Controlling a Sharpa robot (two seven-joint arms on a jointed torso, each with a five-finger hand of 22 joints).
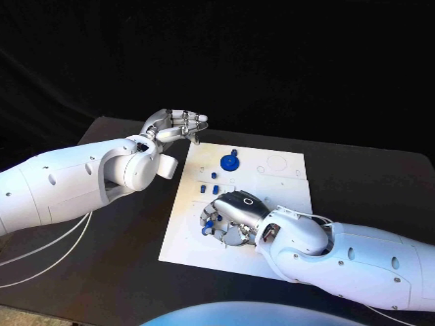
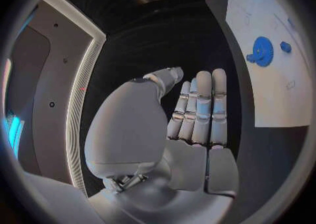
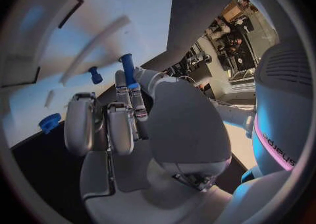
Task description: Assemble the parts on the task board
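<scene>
Now the right hand (image 1: 233, 216), at the board's (image 1: 286, 204) 7 o'clock, pinches a blue peg (image 3: 128, 69); it should lower the peg straight into its hole. The left hand (image 1: 175, 126) waits at 11 o'clock, fingers together, empty. The gear (image 1: 230, 163) sits at 12.

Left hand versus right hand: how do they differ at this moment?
The left hand is raised off the task board's far-left corner, over the black table, while the right hand is over the board among the small blue parts. The left hand holds nothing, its fingers straight side by side; the right hand pinches a blue peg. Both are silver hands on white arms.
</scene>
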